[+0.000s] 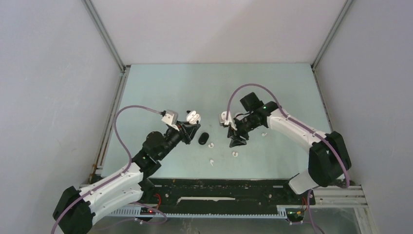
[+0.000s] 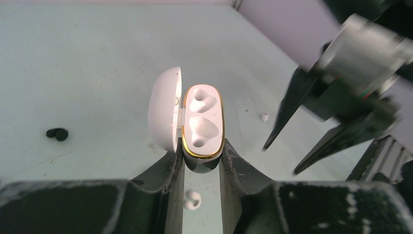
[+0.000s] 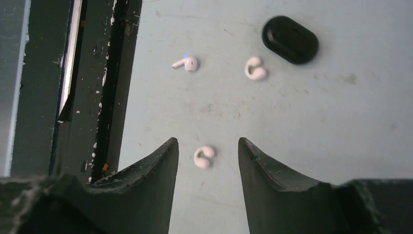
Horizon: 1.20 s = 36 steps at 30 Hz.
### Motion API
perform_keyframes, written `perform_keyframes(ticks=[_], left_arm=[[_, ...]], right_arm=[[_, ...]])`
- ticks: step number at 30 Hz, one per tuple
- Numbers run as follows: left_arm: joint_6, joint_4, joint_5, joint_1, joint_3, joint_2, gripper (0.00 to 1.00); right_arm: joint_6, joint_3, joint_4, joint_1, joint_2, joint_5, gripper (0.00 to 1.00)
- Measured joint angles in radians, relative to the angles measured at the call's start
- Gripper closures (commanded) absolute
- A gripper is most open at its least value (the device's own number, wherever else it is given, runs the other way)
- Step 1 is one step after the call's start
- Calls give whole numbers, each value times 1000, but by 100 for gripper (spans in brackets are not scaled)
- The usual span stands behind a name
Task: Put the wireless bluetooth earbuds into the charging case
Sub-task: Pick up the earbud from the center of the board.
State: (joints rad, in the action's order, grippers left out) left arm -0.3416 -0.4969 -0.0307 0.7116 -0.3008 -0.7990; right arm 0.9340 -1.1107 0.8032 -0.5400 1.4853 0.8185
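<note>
Pale table [image 3: 341, 146], white earbud [image 3: 204, 157] between the parted right claw [image 3: 207, 142]

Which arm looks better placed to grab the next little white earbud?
Right. The right gripper hangs open over a small curved white earbud, while the left gripper clamps the open white oval charging case.

surface: pale green table [image 1: 160, 87] | on it: black case [image 1: 204, 139], white earbuds [image 1: 235, 154], black earbuds [image 2: 57, 133]
</note>
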Motion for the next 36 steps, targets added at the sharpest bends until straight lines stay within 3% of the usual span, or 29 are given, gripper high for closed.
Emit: perform_keyframes(ticks=[11,23,36], left_arm=[[-12,74,11,-2,-92,125,100],[-7,121,8,-2,-100,155,100],[-6,126,9,-2,-100,153,100]], right_arm=[[154,43,-196,-192,154,-60,50],[217,45,-263,-305,322,-140,54],[220,10,-251,-352,369,-153,60]])
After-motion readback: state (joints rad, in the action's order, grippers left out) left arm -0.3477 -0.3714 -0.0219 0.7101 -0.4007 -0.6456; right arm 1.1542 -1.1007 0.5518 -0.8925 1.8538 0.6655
